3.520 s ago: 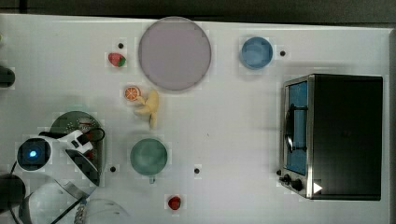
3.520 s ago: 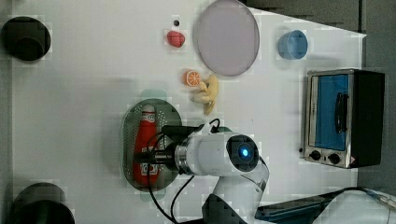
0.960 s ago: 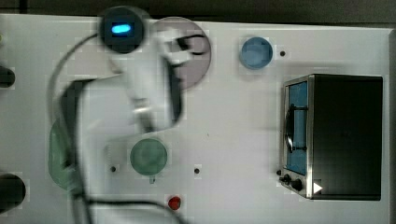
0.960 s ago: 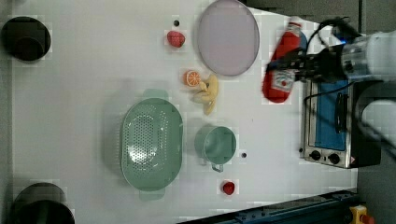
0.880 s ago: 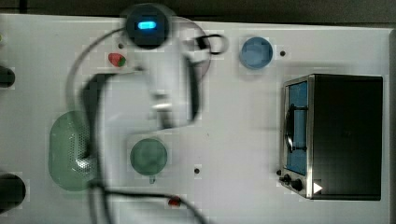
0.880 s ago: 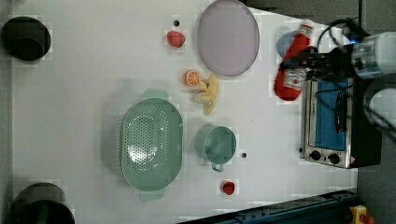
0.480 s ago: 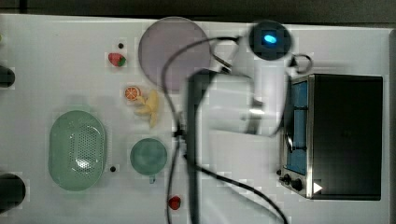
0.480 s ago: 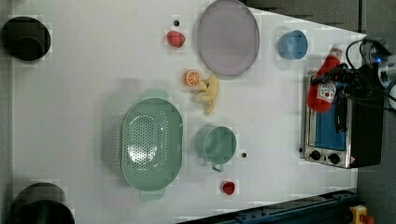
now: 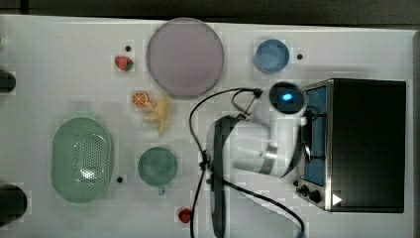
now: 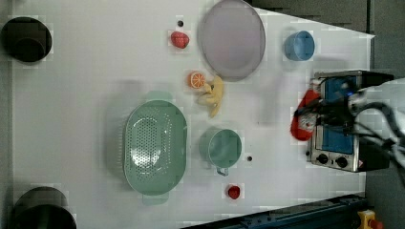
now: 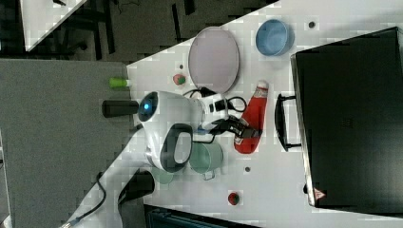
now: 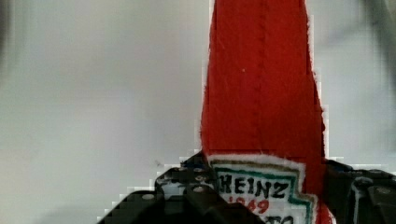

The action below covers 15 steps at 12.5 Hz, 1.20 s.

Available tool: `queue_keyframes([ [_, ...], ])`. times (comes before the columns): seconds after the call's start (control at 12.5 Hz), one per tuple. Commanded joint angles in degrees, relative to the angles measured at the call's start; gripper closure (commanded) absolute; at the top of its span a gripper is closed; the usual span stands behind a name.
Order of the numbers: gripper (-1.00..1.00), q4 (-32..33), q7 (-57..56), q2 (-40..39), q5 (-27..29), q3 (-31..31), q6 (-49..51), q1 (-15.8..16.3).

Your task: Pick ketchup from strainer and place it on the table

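Note:
My gripper (image 11: 243, 131) is shut on the ketchup (image 11: 250, 117), a red squeeze bottle with a white cap and white label. In the wrist view the black fingers (image 12: 187, 189) clamp the ketchup (image 12: 261, 93) at its label. The bottle (image 10: 303, 122) is over the white table (image 10: 86, 95), right in front of the toaster oven's door; whether it touches the table I cannot tell. The pale green strainer (image 9: 81, 158) sits far off at the top view's left with nothing in it, as the strainer (image 10: 154, 143) in the left view also shows.
A black toaster oven (image 9: 364, 144) stands close beside the bottle, its handle (image 11: 280, 122) nearest. A green cup (image 9: 157, 166), banana (image 9: 159, 114), orange slice (image 9: 139, 99), strawberries (image 9: 124, 63), lilac plate (image 9: 184, 57) and blue bowl (image 9: 272, 55) lie around the table.
The arm has carried the ketchup from the strainer, past the blue bowl, over to the front of the toaster oven. The strainer is now empty.

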<state>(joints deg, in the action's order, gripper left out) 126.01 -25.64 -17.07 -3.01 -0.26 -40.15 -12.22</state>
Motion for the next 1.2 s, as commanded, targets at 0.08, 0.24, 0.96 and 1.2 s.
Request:
queue_keyframes([
  [0.08, -0.21, 2.1, -1.7, 0.8, 0.4, 3.5, -6.8, 3.9],
  [0.24, -0.47, 2.8, -1.7, -1.2, 0.4, 4.1, -9.2, 4.0],
  [0.96, -1.00, -9.7, 1.7, 8.0, 0.4, 3.9, -1.8, 4.0],
  [1.2, -1.00, -20.4, 13.8, 8.5, 0.4, 3.9, 11.3, 4.0],
])
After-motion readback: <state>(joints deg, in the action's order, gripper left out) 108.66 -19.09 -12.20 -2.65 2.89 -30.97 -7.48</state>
